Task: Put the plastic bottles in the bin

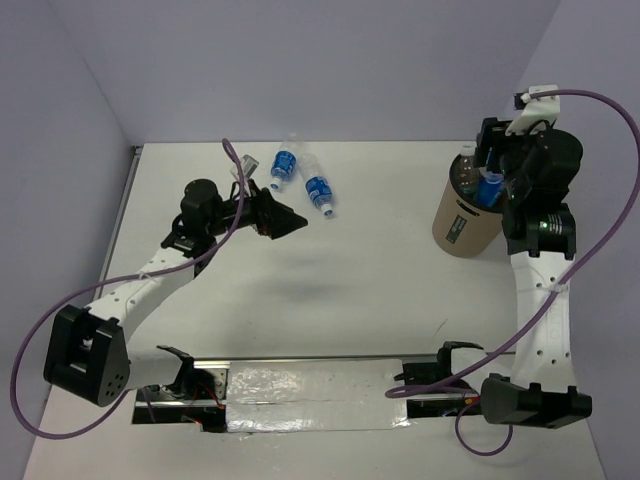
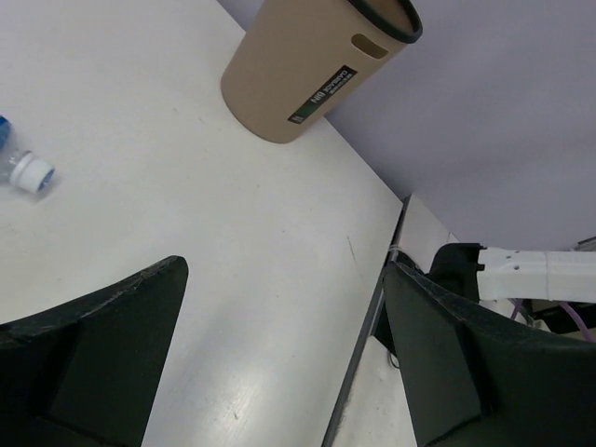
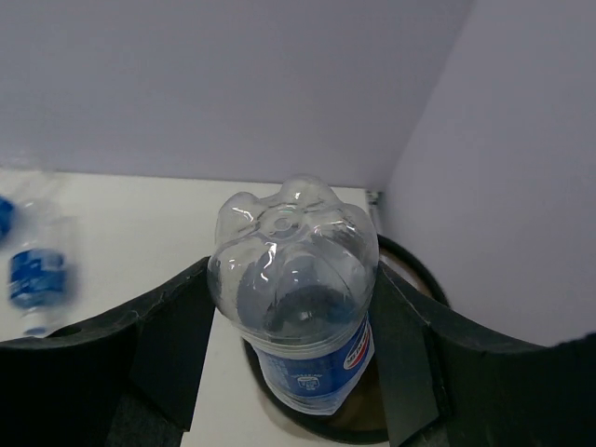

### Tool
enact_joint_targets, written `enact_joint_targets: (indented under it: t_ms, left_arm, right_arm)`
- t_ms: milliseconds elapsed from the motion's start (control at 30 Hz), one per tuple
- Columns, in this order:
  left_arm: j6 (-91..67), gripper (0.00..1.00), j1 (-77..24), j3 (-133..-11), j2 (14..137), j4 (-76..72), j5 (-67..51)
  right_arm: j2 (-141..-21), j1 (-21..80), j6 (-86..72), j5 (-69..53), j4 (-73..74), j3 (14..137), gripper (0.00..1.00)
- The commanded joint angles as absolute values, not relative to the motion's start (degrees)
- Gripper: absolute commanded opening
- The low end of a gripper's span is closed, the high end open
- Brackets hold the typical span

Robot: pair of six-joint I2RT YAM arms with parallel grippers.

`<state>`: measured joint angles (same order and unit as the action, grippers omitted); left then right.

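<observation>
On the table's far right in the top external view, the right gripper (image 1: pixel 492 183) hangs over the bin (image 1: pixel 462 228), clenched on the held bottle (image 1: pixel 488 193) at the bin's mouth. Two loose bottles (image 1: pixel 302 178) lie far-centre, just beyond the left gripper (image 1: pixel 295 224) and apart from it.

Left wrist view: the fingers (image 2: pixel 93 363) stand spread with only bare table between them. One bottle's cap (image 2: pixel 33 173) shows at the left edge, and the bin stands upright well ahead.

Right wrist view: the held bottle sits base-up between the fingers (image 3: pixel 168 326), directly above the bin's dark rim. A blurred bottle (image 3: pixel 37 276) at the left is probably one of the loose pair.
</observation>
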<state>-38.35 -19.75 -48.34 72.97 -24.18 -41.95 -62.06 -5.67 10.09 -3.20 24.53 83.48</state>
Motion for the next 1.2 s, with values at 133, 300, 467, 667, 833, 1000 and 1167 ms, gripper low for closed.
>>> enact_joint_targets:
  t_ms: [133, 300, 467, 667, 833, 1000, 1167]
  left_arm:
    - [-34.10, 1.00, -16.09, -49.30, 67.42, -18.56, -35.60]
    - [-36.65, 0.99, -12.14, -49.83, 67.50, -17.84, -35.86]
    - [-46.72, 1.00, -7.39, -45.01, 69.08, -30.79, -42.18]
    - [-53.97, 0.99, -4.57, -42.89, 74.44, -38.25, -46.14]
    - [-49.41, 1.00, -4.66, -47.01, 76.38, -31.57, -44.92]
    - [-43.78, 0.99, -4.66, -51.41, 77.61, -22.34, -42.63]
    - [-41.57, 0.99, -4.57, -50.28, 76.65, -19.16, -40.70]
  right_arm:
    - [-62.22, -10.28, 13.54, 8.35, 14.85, 78.75, 0.22]
    - [-65.21, -11.86, 12.57, 8.09, 12.66, 75.33, 0.41]
    - [-67.23, -12.65, 10.29, 6.60, 10.02, 73.92, 0.60]
    - [-66.71, -12.92, 10.55, 3.78, 10.90, 73.39, 0.99]
    - [-64.78, -13.18, 10.81, 2.73, 12.91, 73.39, 1.00]
    - [-61.97, -13.27, 21.39, -17.60, 24.32, 78.47, 1.00]
    - [-63.09, 2.28, 32.33, -40.37, 44.10, 84.72, 1.00]
